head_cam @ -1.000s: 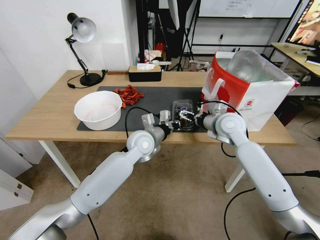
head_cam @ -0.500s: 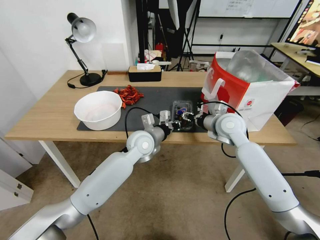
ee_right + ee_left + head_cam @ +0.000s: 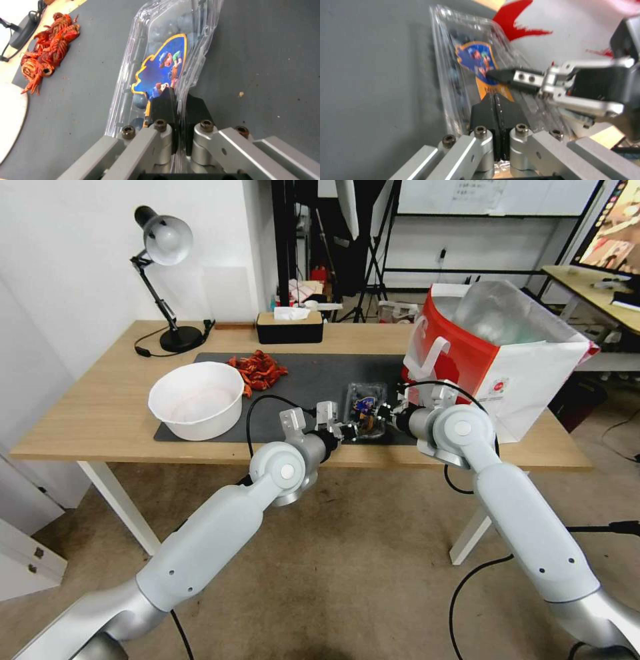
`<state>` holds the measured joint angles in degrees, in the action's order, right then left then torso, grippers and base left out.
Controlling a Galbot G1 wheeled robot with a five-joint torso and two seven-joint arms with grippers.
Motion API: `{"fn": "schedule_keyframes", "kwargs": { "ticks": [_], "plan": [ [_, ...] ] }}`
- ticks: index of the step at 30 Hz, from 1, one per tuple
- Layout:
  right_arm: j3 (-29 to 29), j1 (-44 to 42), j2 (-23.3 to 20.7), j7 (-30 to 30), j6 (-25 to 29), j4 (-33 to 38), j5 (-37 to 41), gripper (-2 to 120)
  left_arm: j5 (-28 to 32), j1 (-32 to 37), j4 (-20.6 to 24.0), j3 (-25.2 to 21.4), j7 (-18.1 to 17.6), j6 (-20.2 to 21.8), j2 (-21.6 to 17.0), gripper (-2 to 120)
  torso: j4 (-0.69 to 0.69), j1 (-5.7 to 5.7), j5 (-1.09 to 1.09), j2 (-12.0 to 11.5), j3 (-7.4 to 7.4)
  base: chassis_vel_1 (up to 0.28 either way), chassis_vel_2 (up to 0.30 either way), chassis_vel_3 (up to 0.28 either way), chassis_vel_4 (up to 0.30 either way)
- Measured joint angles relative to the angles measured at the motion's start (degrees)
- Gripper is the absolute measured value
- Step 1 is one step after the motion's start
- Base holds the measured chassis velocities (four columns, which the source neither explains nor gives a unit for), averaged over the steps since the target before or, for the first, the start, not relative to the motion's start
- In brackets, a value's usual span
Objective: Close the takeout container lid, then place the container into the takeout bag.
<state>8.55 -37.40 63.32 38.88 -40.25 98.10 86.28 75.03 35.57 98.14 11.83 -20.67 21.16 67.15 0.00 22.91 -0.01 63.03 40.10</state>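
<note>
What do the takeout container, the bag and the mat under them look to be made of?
The takeout container looks like thin clear plastic: blueberries show through it, and its edges glint and wrinkle. The right gripper is shut on its rim. The takeout bag looks like matte paper, creased at the folds, with a silvery, foil-like lining. The mat is dark grey and dull, perhaps rubber or felt; hard to say.
</note>
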Motion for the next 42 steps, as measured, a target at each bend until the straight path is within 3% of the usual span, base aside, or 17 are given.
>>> {"fn": "schedule_keyframes", "kwargs": {
  "ticks": [8, 11, 12, 22, 23, 25, 27, 29, 32, 36, 42],
  "plan": [
    [0.69, -0.91, 0.10, -0.04, 0.17, 0.09, -0.07, 0, -0.52, 3.05, 5.56, -3.75, 1.29, -0.75, -6.33, 0, 0.00, 0.00, 0.00, 0.00, 0.00, 0.000, 0.000, 0.000, 0.000],
    [0.89, -1.09, 0.14, -0.13, 0.19, 0.10, -0.08, 0, -1.34, 6.16, 8.22, -6.17, 2.46, -1.19, -9.51, 0, 0.01, 0.00, 0.00, 0.00, 0.00, 0.000, 0.000, 0.000, 0.000],
    [1.00, -1.04, 0.20, -0.18, 0.19, 0.11, 0.01, 0, -2.09, 10.49, 10.90, -9.13, 3.52, -1.62, -12.02, 0, 0.01, 0.00, -0.01, 0.00, 0.01, 0.000, 0.000, 0.000, 0.000],
    [0.92, -0.87, 0.68, -0.14, 0.23, 0.38, 0.44, 0, -6.31, 22.78, 16.77, -17.40, 5.75, -3.99, -15.80, 0, 0.00, 0.00, 0.00, 0.00, 0.01, 0.000, 0.000, 0.000, 0.000],
    [0.91, -0.97, 0.77, -0.18, 0.25, 0.51, 0.52, 0, -10.03, 26.88, 18.14, -18.96, 6.42, -6.20, -16.70, 0, 0.01, 0.00, 0.01, 0.00, 0.00, 0.000, 0.000, 0.000, 0.000],
    [0.91, -0.98, 0.78, -0.19, 0.25, 0.53, 0.52, 0, -10.76, 27.52, 18.28, -19.11, 6.46, -6.60, -16.82, 0, 0.01, 0.00, 0.00, 0.00, 0.01, 0.000, 0.000, 0.000, 0.000],
    [0.90, -1.08, 0.90, -0.28, 0.26, 0.70, 0.57, 0, -19.90, 32.49, 19.04, -20.04, 7.17, -11.01, -17.73, 0, 0.01, 0.00, 0.01, 0.00, 0.00, 0.000, 0.000, 0.000, 0.000],
    [0.89, -1.08, 0.94, -0.32, 0.26, 0.78, 0.60, 0, -22.25, 33.53, 19.11, -20.18, 7.37, -12.37, -17.83, 0, 0.00, 0.00, 0.01, 0.00, 0.00, 0.000, 0.000, 0.000, 0.000],
    [0.90, -1.18, 1.18, -0.41, 0.41, 1.00, 0.74, 0, -33.42, 38.64, 20.32, -21.69, 7.87, -17.22, -17.94, 7, 0.00, 0.00, 0.01, 0.00, 0.00, 0.000, 0.000, 0.000, 0.000],
    [1.11, -1.57, 1.22, -0.97, 0.62, 1.36, 0.88, 0, -40.00, 42.77, 20.79, -23.66, 7.54, -20.96, -17.26, 20, 0.00, 0.00, 0.01, -0.01, 0.01, 0.000, 0.000, 0.000, 0.000],
    [1.61, -1.98, 1.12, -2.02, 1.13, 1.68, 1.39, 0, -44.70, 48.49, 20.99, -26.42, 4.99, -24.80, -15.82, 38, 0.00, 0.00, 0.00, -0.01, 0.01, 0.000, 0.000, 0.000, 0.000]
  ]
}}
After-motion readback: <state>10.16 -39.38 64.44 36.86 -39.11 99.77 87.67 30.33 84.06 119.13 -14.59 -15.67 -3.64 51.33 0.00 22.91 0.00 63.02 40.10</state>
